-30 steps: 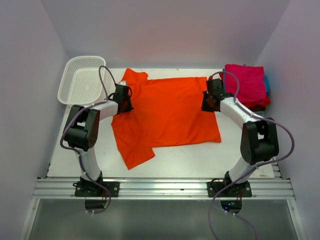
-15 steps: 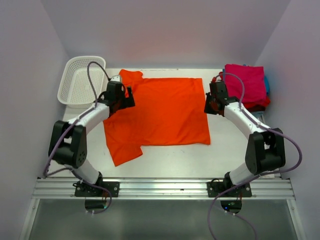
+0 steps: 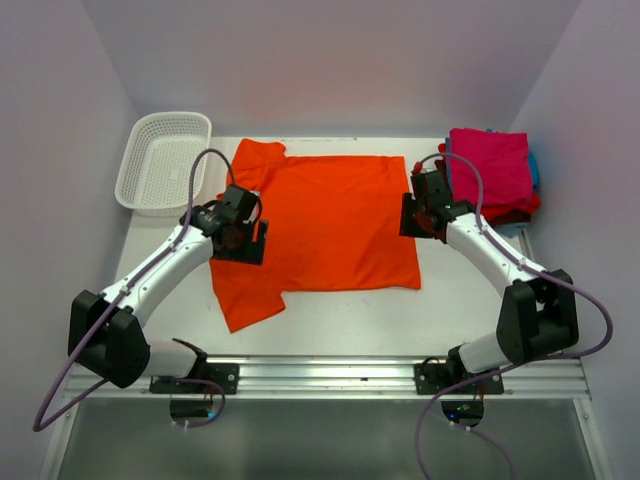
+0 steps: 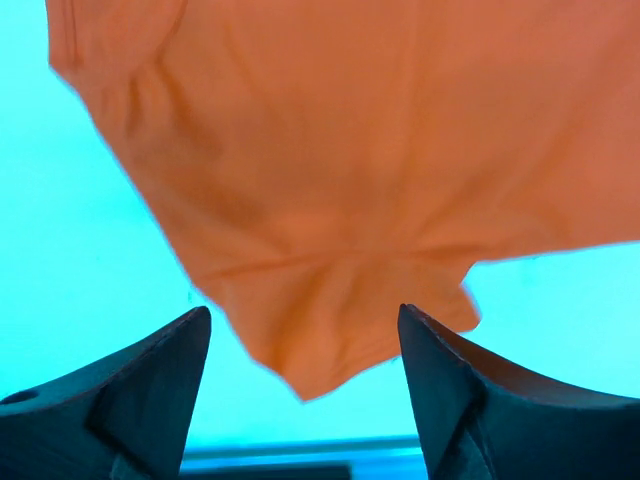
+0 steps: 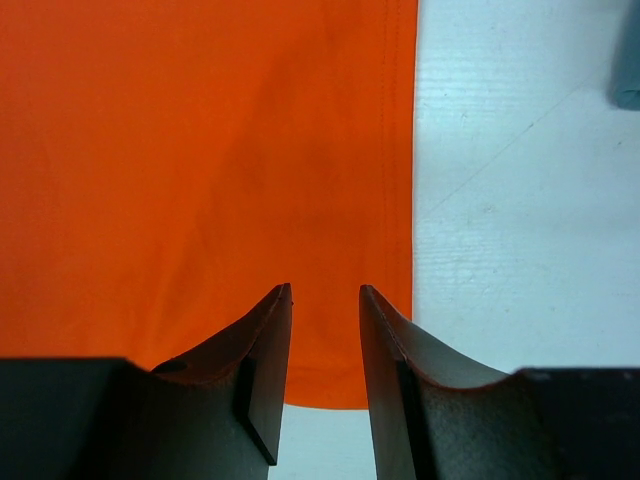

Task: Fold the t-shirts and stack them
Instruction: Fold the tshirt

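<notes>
The bright orange t-shirt point(image 3: 325, 225) lies spread flat in the middle of the white table, one sleeve at the back left and the other trailing toward the front left. My left gripper point(image 3: 240, 238) hovers over its left side, open wide. In the left wrist view a sleeve point(image 4: 330, 200) shows below the left gripper point(image 4: 302, 315), with nothing between the fingers. My right gripper point(image 3: 413, 215) sits at the shirt's right edge. In the right wrist view it point(image 5: 325, 292) is open by a narrow gap over the cloth point(image 5: 200, 150), holding nothing. Folded t-shirts point(image 3: 490, 170) are stacked at the back right, magenta-pink on top.
A white lattice basket point(image 3: 163, 160) stands at the back left corner. Grey walls close in the table on three sides. An aluminium rail point(image 3: 320, 378) with both arm bases runs along the near edge. Bare table point(image 5: 520, 200) shows right of the shirt.
Both grippers pulled the shirt left, then let go and opened. The left gripper has since moved toward the near side, along the shirt's left edge.
</notes>
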`<state>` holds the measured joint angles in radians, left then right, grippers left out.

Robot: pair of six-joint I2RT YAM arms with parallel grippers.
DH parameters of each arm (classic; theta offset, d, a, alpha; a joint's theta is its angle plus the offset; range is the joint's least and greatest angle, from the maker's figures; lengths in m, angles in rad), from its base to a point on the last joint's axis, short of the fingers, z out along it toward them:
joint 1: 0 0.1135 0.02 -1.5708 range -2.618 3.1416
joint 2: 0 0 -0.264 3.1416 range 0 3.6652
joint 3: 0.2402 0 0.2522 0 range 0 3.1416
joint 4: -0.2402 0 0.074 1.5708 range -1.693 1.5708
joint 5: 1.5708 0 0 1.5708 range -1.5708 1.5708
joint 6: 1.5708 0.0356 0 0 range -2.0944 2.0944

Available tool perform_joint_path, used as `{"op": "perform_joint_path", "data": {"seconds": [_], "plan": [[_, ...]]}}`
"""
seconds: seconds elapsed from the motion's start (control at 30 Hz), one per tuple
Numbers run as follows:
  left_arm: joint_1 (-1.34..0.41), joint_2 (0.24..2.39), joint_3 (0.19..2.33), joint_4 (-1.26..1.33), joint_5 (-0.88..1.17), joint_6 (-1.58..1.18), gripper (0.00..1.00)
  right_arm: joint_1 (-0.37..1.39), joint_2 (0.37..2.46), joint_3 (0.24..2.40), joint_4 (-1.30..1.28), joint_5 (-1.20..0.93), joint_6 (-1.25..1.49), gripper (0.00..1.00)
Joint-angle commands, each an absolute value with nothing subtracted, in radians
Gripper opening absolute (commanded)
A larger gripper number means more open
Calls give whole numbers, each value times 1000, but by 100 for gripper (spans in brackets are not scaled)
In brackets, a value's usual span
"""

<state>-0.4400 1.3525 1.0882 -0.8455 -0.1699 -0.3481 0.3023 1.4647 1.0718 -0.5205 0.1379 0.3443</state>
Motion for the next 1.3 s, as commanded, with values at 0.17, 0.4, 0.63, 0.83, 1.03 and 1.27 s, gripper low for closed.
{"op": "perform_joint_path", "data": {"seconds": [0.17, 0.4, 0.63, 0.83, 1.03, 1.27], "plan": [[-475, 1341, 973, -1085, -19, -359, 70, 350, 1462, 1080, -549, 137, 359, 38], [-569, 1448, 928, -1077, 86, -403, 70, 356, 1463, 1063, -526, 103, 373, 38], [-591, 1558, 850, -1032, 71, -457, 73, 357, 1422, 1025, -492, 75, 379, 38], [-560, 1618, 798, -965, 66, -453, 77, 357, 1422, 1016, -476, 44, 380, 37], [-516, 1623, 808, -927, 60, -436, 74, 357, 1404, 1008, -477, 69, 379, 30], [-502, 1643, 865, -902, 69, -405, 40, 359, 1404, 1002, -477, 89, 373, 6]]}}
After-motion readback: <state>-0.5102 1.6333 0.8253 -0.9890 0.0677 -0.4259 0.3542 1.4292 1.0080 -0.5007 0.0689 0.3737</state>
